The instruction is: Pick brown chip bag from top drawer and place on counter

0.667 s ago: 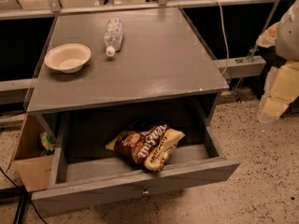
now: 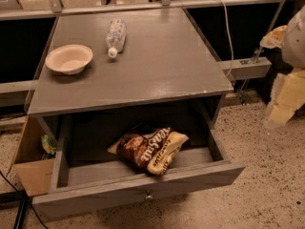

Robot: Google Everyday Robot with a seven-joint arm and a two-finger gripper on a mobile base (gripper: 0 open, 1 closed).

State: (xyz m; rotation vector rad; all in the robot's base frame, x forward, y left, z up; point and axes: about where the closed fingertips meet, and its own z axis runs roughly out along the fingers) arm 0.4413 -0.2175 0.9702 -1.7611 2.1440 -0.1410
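Barely anything has changed for you. Counter [image 2: 162,66] carries the same bowl [image 2: 69,58] and bottle [image 2: 116,36]. Top drawer [image 2: 143,185] stays pulled out, with the brown chip bag [image 2: 150,149] inside against the front panel, untouched. Gripper [image 2: 282,103] hangs at the right edge, well apart from the drawer and no closer; it's fully open. I'd say the pick hasn't begun.

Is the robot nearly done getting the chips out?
Not yet. The top drawer is already open. The claw hangs far right of the cabinet, not touching the brown chip bag, which lies inside the drawer. Left: grab it, lift it, set it on the counter.
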